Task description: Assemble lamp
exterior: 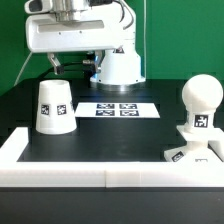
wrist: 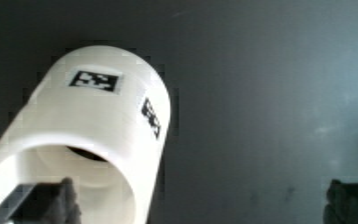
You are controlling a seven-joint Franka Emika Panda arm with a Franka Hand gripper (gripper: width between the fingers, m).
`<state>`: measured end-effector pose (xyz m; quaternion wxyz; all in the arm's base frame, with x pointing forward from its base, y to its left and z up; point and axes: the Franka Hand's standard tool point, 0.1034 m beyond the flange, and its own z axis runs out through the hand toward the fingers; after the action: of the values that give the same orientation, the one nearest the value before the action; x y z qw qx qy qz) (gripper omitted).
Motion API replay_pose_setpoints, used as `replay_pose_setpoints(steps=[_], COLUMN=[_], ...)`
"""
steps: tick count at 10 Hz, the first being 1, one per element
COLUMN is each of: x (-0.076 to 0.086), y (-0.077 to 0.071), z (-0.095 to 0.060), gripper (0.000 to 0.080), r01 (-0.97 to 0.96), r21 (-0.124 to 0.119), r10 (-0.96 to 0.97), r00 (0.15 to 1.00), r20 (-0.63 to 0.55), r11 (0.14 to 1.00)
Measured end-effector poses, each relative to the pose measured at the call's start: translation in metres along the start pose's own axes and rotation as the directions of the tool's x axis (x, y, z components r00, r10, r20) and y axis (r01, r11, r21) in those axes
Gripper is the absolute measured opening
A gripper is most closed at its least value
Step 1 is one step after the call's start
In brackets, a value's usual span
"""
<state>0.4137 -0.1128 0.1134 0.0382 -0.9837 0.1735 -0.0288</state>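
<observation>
Two lamp parts hug tabletop edges: shade (exterior: 53, 106) one side, bulb (exterior: 199, 110) opposite; middle open. Hand (wrist: 194, 205) released, w/ nothing between fingers.

Black table (exterior: 100, 135): tagged shade (exterior: 52, 106) at exterior view's left, marker board (exterior: 115, 109) mid-table, bulb (exterior: 197, 110) on square base (exterior: 192, 153) right.

The tagged white shade (wrist: 96, 120) lies against the dark table (wrist: 265, 90), one dark fingertip over its open end, the other well off to its right.

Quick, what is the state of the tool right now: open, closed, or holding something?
Tool: open, holding nothing. Its fingers stand wide apart, and the shade lies in view near one finger, not clamped.
</observation>
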Motion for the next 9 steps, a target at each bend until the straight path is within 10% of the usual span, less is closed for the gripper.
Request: replay_pose_setpoints(steps=[9], x=[0.009], y=[0.016], z=[0.031], gripper=[0.0699], r01=[0.087], r21=[-0.05], r10=[-0.087], r00=[0.996], r20=[-0.003], r11=[0.995])
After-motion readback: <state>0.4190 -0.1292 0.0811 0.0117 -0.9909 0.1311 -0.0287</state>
